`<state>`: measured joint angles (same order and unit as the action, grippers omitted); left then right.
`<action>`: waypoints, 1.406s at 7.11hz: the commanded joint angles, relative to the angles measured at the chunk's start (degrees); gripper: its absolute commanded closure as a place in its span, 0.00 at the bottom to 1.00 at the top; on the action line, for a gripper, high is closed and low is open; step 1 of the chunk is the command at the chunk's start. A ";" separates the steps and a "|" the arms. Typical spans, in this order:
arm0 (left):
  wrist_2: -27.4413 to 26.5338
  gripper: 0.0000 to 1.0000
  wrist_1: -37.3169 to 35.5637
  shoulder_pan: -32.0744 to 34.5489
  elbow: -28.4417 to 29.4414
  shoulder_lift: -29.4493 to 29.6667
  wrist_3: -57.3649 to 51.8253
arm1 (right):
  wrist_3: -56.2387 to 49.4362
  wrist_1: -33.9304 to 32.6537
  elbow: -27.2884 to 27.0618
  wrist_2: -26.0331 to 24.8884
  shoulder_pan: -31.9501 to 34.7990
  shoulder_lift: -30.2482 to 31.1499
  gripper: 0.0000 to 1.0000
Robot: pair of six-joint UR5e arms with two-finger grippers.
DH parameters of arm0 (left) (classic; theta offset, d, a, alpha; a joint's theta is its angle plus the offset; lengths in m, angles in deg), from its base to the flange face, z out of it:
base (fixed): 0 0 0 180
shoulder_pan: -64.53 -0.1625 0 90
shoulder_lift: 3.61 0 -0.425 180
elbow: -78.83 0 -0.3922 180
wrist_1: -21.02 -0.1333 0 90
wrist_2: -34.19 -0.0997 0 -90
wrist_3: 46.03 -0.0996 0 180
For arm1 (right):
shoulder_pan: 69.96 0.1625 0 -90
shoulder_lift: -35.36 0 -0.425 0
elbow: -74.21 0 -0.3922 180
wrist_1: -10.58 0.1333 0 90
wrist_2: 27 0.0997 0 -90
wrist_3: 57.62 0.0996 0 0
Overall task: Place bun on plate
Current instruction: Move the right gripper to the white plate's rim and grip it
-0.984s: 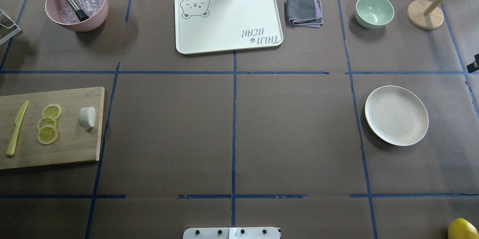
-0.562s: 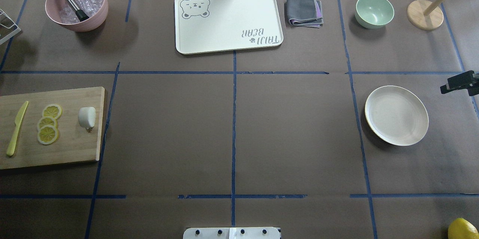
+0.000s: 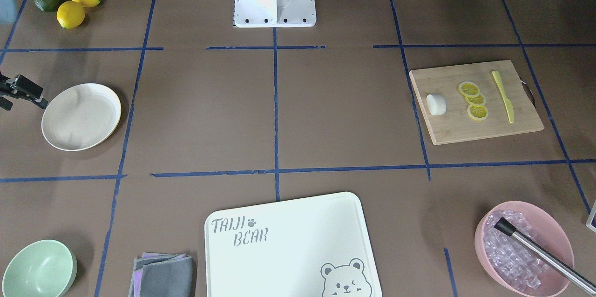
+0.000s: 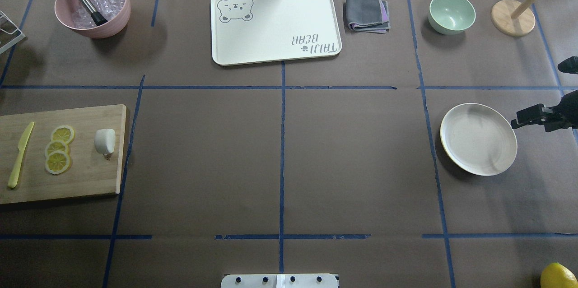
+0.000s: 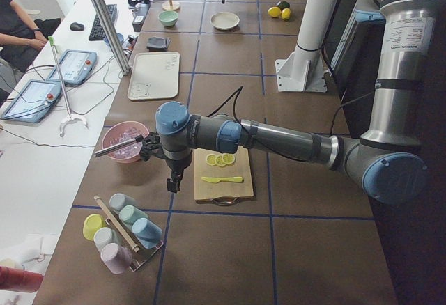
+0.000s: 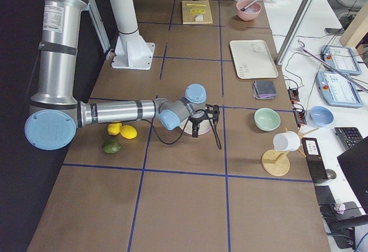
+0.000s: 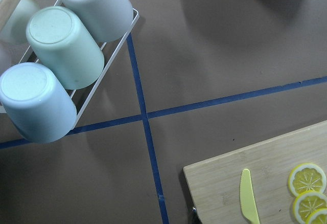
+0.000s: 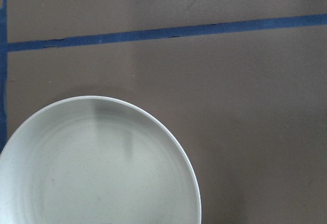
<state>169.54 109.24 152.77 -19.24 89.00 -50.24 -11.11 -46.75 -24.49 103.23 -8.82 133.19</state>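
The bun (image 4: 104,140), a small white lump, lies on the right end of a wooden cutting board (image 4: 81,179), seen also in the front view as the bun (image 3: 436,104). The plate (image 4: 478,139) sits bare on the table's right side. My right gripper (image 4: 519,122) hovers just off the plate's right rim, its dark fingers overlapping so I cannot tell open from shut. The right wrist view looks down on the plate (image 8: 97,173) and shows no fingers. My left gripper (image 5: 171,183) hangs beside the board's outer end, far from the bun; its state cannot be told.
Lemon slices (image 4: 58,149) and a yellow knife (image 4: 20,155) share the board. At the back stand a pink bowl of ice (image 4: 92,6), the bear tray (image 4: 275,24), a folded cloth (image 4: 366,11), a green bowl (image 4: 451,12) and a wooden stand (image 4: 512,17). A cup rack (image 7: 56,55) sits left of the board.
The right gripper has come in from the right edge and moved left and nearer, up to the plate's rim; its shadow now falls on the plate. Bun and board are unmoved.
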 commanded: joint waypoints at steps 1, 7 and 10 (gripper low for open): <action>0.00 0.00 0.02 0.00 -0.11 0.02 0.00 | 0.42 0.46 2.46 -1.12 -2.42 -0.45 0.00; 0.00 0.00 0.02 0.00 -0.11 0.02 0.00 | 0.59 7.41 9.59 -0.95 -4.54 -3.26 0.03; 0.09 0.00 -0.07 0.00 -0.28 0.02 0.00 | 0.51 7.41 9.76 -1.21 -4.54 -2.47 0.15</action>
<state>169.60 109.21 152.77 -19.44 89.02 -50.24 -10.60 -39.32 -14.77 102.12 -13.35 130.43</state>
